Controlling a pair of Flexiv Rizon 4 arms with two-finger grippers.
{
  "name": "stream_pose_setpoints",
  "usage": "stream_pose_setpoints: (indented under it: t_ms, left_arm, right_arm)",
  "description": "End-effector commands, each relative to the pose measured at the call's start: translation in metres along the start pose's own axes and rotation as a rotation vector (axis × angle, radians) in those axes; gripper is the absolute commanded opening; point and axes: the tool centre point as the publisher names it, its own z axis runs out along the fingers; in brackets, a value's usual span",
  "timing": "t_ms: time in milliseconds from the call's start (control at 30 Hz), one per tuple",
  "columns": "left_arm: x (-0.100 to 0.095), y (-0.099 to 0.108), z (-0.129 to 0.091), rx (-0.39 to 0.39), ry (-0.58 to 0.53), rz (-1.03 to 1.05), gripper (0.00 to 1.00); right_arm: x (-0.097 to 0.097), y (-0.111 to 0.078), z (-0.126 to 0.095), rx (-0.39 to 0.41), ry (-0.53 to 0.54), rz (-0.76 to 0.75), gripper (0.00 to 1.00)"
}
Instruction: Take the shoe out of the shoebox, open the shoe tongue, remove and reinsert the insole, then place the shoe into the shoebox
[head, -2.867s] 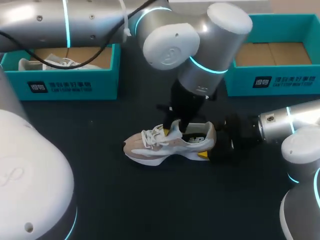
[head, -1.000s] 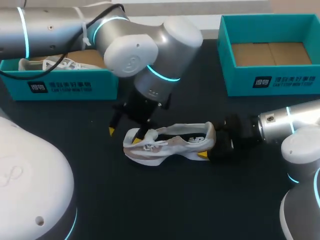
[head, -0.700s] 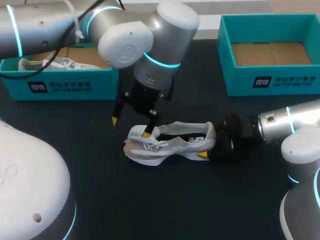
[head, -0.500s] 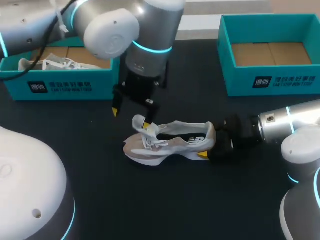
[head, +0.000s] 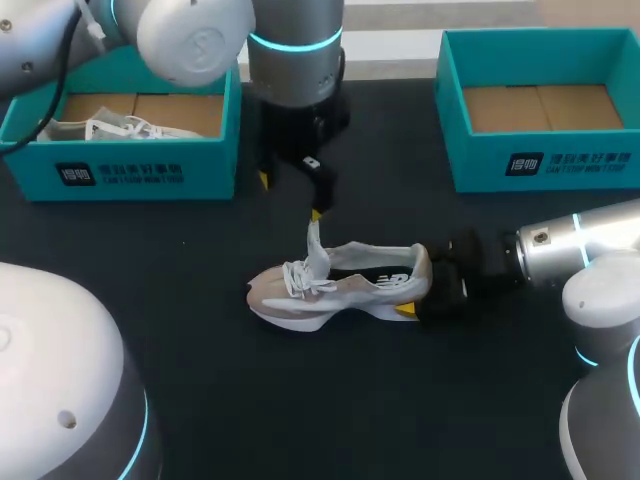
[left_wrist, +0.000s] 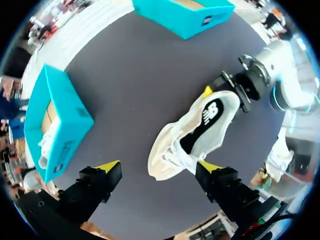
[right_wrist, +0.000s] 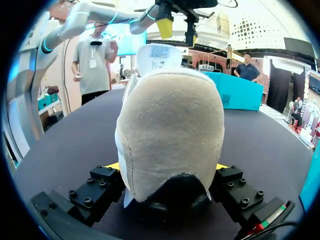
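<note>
Dark and plain, the desk (head: 200, 400) carries two teal boxes at its far side and one shoe near the middle.

Left tool (head: 290, 197) hangs over the front half of the shoe (head: 340, 285), fingers spread wide with nothing between them. One yellow tip sits just above the tongue (head: 316, 243), which stands upright out of the shoe. Whether tip and tongue touch cannot be told. From the left wrist, the shoe lies ahead of the fingers and nearer to one of them, its opening facing the camera and the dark insole (left_wrist: 205, 125) showing inside. White laces (head: 298, 278) lie loose over the beige front.

Right tool (head: 428, 288) comes in low from the right and grips the heel, one finger pressed to each side. From the right wrist, both yellow tips peek out beside the heel, which fills the view and hides most of the shoe. From above, only the near tip shows; the far finger is behind the heel.

Shoe rests on its sole, toe to the left, between the two boxes and apart from both. Left box (head: 140, 165) holds a second white shoe (head: 110, 128); the left arm covers part of its far edge. Right box (head: 540, 165) shows a brown cardboard floor.
</note>
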Motion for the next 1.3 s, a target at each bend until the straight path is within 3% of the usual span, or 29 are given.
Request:
stream_pose_setpoints:
  t_ms: [33, 67, 133, 333, 633, 933, 1300]
  left_arm:
    - [0.012, -0.009, -0.011, 0.043, 0.038, 0.252, 0.47]
    - [0.016, -0.012, -0.013, 0.046, 0.058, 0.306, 0.38]
    - [0.023, -0.017, -0.015, 0.066, 0.098, 0.429, 0.0]
    - [0.046, -0.039, -0.011, 0.088, 0.234, 0.675, 0.0]
    - [0.079, -0.039, 0.016, 0.044, 0.328, 0.826, 0.0]
    - [0.093, -0.035, 0.058, -0.058, 0.372, 0.869, 0.0]
    - [0.102, -0.04, 0.071, -0.064, 0.386, 0.828, 0.0]
  right_arm:
    - [0.0, -0.002, 0.005, 0.003, 0.0, 0.001, 0.0]
    - [0.0, -0.002, 0.005, 0.003, 0.0, 0.001, 0.0]
    - [0.0, -0.002, 0.005, 0.003, 0.0, 0.001, 0.0]
    - [0.0, -0.002, 0.005, 0.003, 0.0, 0.001, 0.0]
    - [0.0, -0.002, 0.005, 0.003, 0.0, 0.001, 0.0]
    - [0.0, -0.002, 0.005, 0.003, 0.0, 0.001, 0.0]
    - [0.0, -0.002, 0.005, 0.003, 0.0, 0.001, 0.0]
